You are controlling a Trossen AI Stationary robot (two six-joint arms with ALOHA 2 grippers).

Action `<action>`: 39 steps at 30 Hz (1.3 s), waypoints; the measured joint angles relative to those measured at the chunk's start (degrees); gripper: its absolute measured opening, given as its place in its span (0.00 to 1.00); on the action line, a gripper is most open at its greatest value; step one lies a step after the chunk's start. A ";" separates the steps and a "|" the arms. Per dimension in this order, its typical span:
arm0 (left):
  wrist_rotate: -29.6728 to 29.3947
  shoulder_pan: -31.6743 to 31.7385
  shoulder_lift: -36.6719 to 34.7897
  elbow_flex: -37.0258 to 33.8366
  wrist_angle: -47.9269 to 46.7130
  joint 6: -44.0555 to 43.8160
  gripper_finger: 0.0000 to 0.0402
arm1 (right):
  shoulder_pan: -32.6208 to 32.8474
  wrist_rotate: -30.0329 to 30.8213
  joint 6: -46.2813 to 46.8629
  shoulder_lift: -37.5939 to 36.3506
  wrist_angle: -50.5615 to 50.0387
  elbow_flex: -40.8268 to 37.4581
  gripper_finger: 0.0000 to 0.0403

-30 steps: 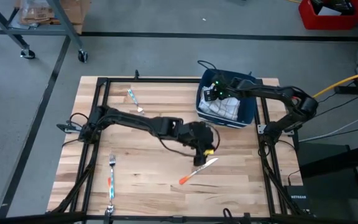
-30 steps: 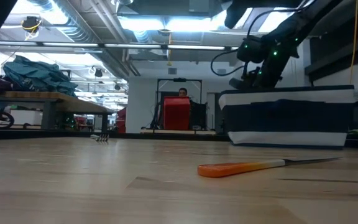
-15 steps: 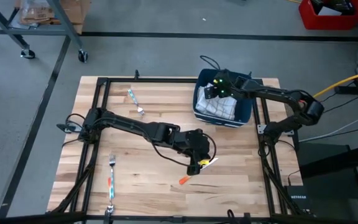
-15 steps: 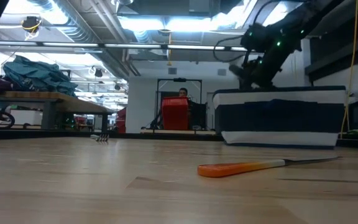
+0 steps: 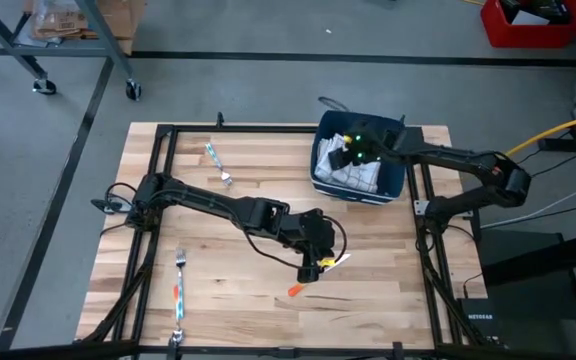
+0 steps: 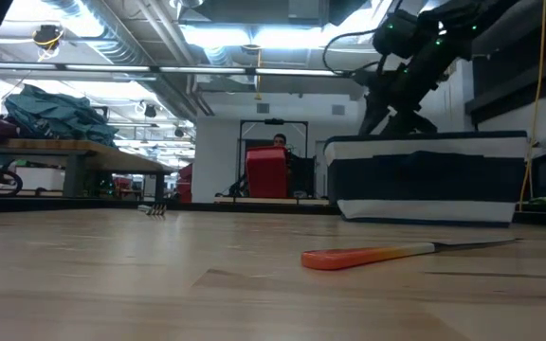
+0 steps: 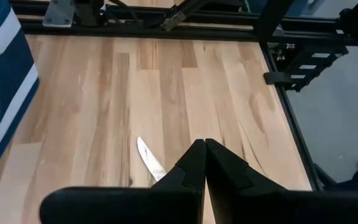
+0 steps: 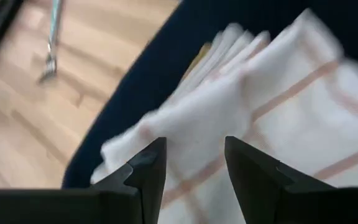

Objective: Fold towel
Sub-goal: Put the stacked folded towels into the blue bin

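Near the desk's [image 5: 258, 300] left edge, towards the near corner, a fork with a blue handle [image 5: 179, 285] lies lengthwise on the wood. A second fork [image 5: 216, 161] lies nearer the far edge, left of the middle.

The left arm reaches from the left edge across to the middle of the desk. Its left hand [image 5: 315, 266] is clenched, fingers [image 7: 199, 163] pressed together with nothing between them, and hangs well above the orange-handled knife [image 6: 387, 254]. That knife lies slantwise on the wood, its blade pointing towards the right edge. From the left wrist view, the blade tip shows just beside the closed fingertips. This hand is well apart from the towel.

At the far right corner stands a dark blue bin with a white stripe [image 6: 429, 180]. The towel [image 5: 353, 176], white with thin reddish check lines, lies crumpled inside it.

The right arm comes in from the right edge, and its right hand [image 5: 351, 152] sits over the far part of the bin, directly above the towel. Its fingers [image 8: 143, 171] are spread apart, released, with the cloth [image 8: 241, 106] just beyond the tips and nothing gripped.
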 joint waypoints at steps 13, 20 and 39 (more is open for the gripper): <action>0.00 -0.03 0.00 0.00 0.15 -0.54 0.01 | 7.34 7.33 0.12 12.47 0.90 0.23 0.42; 0.00 -0.03 0.00 0.00 0.07 -0.71 0.01 | 7.52 6.28 0.15 15.86 1.36 0.31 0.42; 0.01 -0.03 0.00 0.00 0.08 -0.47 0.01 | 7.57 10.57 -0.13 2.08 -2.19 -0.15 0.42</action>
